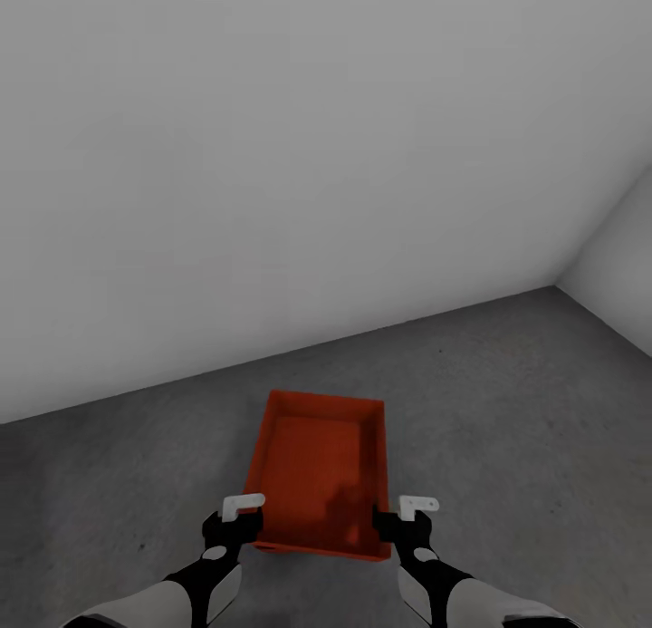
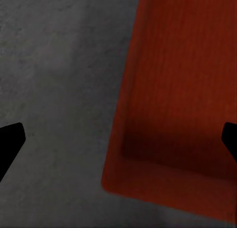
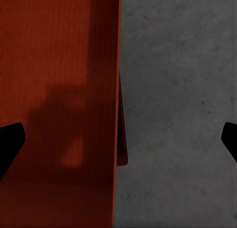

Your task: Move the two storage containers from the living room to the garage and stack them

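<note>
One orange-red storage container (image 1: 321,465) sits open side up on top of another on the garage's dark grey concrete floor (image 1: 507,410), just ahead of both arms. My left gripper (image 1: 237,522) hovers open over its near left corner. In the left wrist view, the gripper (image 2: 118,139) has its black fingertips (image 2: 11,143) spread wide on either side of the bin's left wall (image 2: 121,119). My right gripper (image 1: 398,519) is open over the near right corner. In the right wrist view, the gripper (image 3: 118,139) straddles the container's right wall (image 3: 118,90), not touching it. The container (image 3: 54,90) is empty inside.
A plain grey wall (image 1: 299,157) rises a short way behind the container. It meets a second wall (image 1: 625,265) in a corner at the far right. Bare concrete (image 2: 54,80) stretches out on both sides of the bin.
</note>
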Controlling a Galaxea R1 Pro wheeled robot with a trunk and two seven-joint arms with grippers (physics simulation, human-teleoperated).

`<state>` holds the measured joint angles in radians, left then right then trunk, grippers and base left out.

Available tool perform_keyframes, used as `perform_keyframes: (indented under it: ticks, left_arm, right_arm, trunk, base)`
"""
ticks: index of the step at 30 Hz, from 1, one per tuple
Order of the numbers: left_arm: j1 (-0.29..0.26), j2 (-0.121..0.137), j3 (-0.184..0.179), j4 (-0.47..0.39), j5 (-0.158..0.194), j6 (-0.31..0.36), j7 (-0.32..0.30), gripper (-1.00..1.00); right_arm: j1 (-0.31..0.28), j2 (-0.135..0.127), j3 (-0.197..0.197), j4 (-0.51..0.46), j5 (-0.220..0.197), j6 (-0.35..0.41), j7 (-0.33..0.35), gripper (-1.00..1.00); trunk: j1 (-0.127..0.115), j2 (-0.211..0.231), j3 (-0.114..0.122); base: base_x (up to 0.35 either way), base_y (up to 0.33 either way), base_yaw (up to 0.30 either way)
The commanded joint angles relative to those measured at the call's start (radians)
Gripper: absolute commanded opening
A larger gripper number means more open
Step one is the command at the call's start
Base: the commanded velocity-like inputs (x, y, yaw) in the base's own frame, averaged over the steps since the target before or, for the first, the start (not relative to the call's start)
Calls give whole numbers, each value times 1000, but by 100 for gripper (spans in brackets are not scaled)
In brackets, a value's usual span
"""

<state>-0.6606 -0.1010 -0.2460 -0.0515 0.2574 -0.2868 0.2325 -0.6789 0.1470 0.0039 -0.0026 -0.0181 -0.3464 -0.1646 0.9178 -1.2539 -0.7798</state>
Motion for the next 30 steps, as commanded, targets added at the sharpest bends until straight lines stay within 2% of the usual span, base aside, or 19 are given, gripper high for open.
perform_keyframes:
  ticks: [1,30]
  left_arm:
    - [-1,0,-9,1,8,-3,4,100]
    - [-1,0,-9,1,8,-5,3,100]
  right_arm:
    - [-1,0,1,1,-2,-4,-3,100]
    - [-1,0,1,1,-2,-5,-3,100]
  trunk:
    - [-4,7,3]
    - [-115,210,93]
  base:
    - [0,0,0]
    - [0,0,0]
